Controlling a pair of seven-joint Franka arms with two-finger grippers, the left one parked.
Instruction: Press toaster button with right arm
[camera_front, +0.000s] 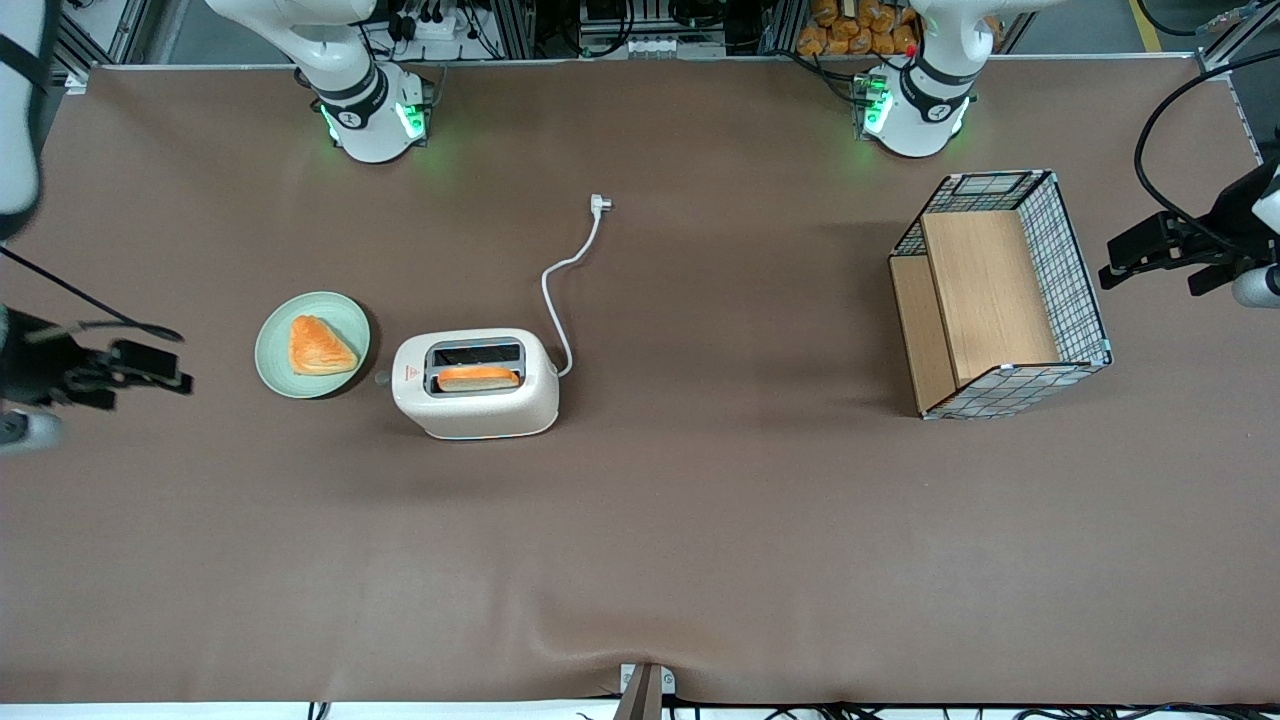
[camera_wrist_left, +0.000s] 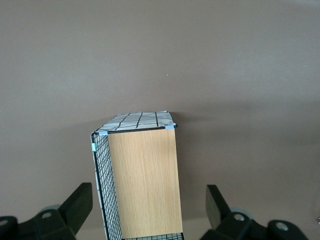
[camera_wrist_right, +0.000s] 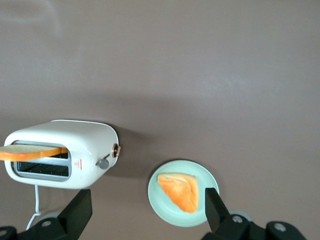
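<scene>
Front view: I see the toaster (camera_front: 476, 385) on the surface (camera_front: 640, 520), bread (camera_front: 478, 378) in its nearer slot; gripper (camera_front: 150, 365) hangs well apart at the working arm's end.
Right wrist view: fingers (camera_wrist_right: 75, 215) spread wide; toaster button (camera_wrist_right: 103, 163) faces the plate (camera_wrist_right: 183, 192).

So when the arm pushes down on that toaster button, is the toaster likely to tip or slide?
Probably not tip: the toaster sits low and broad on the table, and the toaster button travels downward. It may slide a little, since only a loose cord trails from it. The open pincer hangs apart from it, toward the working arm's end.
</scene>
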